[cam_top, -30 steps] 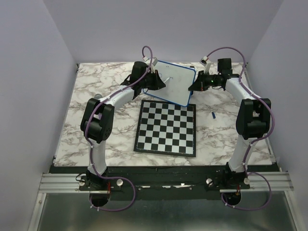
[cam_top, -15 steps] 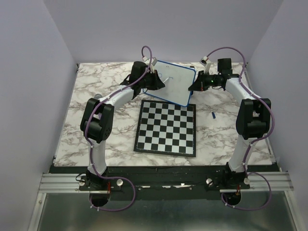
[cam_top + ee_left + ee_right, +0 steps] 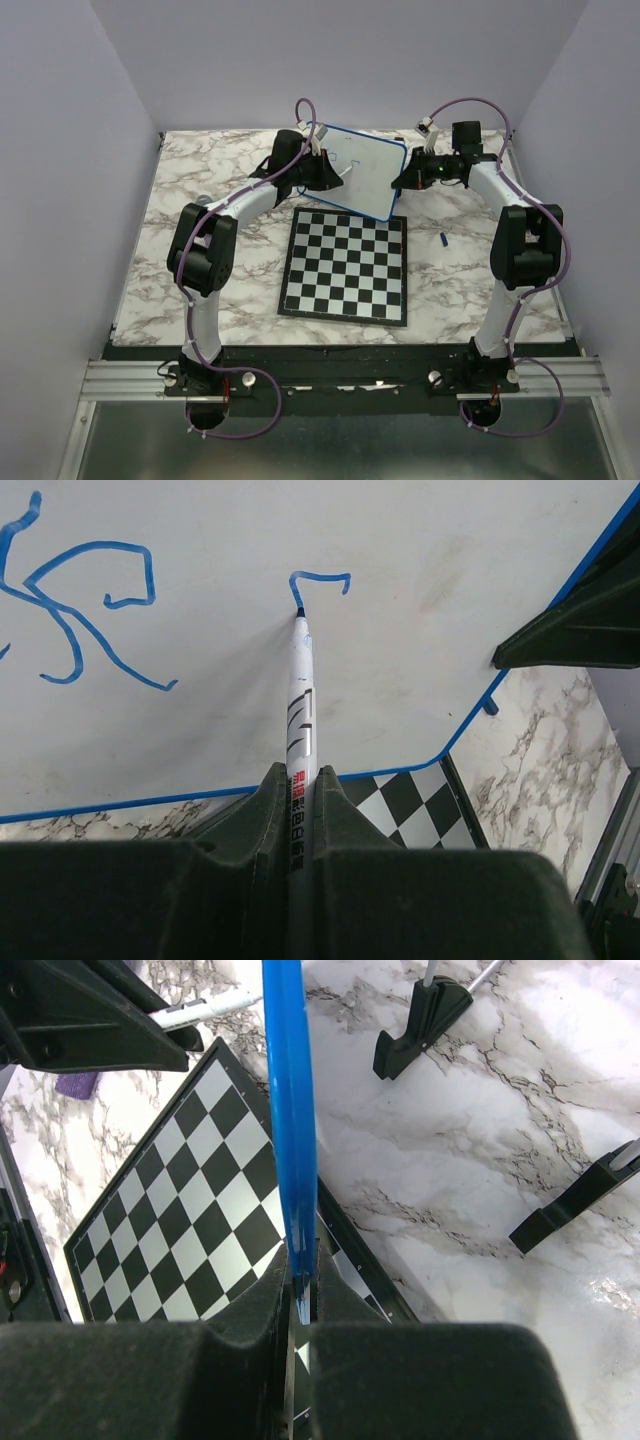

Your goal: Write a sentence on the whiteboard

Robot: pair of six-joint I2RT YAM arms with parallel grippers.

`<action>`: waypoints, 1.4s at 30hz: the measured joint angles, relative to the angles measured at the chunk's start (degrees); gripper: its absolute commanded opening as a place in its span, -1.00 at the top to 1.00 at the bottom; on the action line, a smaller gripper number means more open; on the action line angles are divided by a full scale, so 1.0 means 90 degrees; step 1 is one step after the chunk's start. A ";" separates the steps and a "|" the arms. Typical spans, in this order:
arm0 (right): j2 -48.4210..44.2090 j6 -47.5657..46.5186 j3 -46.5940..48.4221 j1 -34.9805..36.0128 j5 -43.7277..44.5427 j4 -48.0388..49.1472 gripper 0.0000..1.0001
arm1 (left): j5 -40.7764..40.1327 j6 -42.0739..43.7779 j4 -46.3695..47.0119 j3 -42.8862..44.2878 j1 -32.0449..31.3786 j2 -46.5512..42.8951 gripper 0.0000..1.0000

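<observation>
Our left arm (image 3: 212,245), white links with black joints and a trailing purple cable, rises from its base at the near edge. It bends at the elbow and reaches forward and inward. Its black two-finger left gripper (image 3: 300,785) is clamped tight on a thin white marker pen (image 3: 301,700), which sticks straight out between the jaws. Our right arm (image 3: 522,245), built alike, climbs from its own base, folds at the elbow and turns inward. Its black right gripper (image 3: 298,1285) is pinched on the blue rim of the small white whiteboard (image 3: 289,1100), seen edge-on between the fingers. The two grippers face each other at the far side, near but apart.
</observation>
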 measured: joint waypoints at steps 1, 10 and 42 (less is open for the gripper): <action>0.0000 0.0000 0.0000 0.0000 -0.0002 0.0000 0.99 | 0.0015 0.0000 0.0000 -0.0015 -0.0002 0.0000 1.00; 0.0000 -0.0002 0.0000 0.0000 -0.0002 0.0000 0.99 | 0.0170 0.0036 -0.0044 -0.0085 -0.0002 0.0000 1.00; 0.0000 -0.0002 0.0000 0.0000 0.0000 0.0002 0.99 | 0.0376 0.0308 -0.0634 -0.0087 0.0126 0.0049 1.00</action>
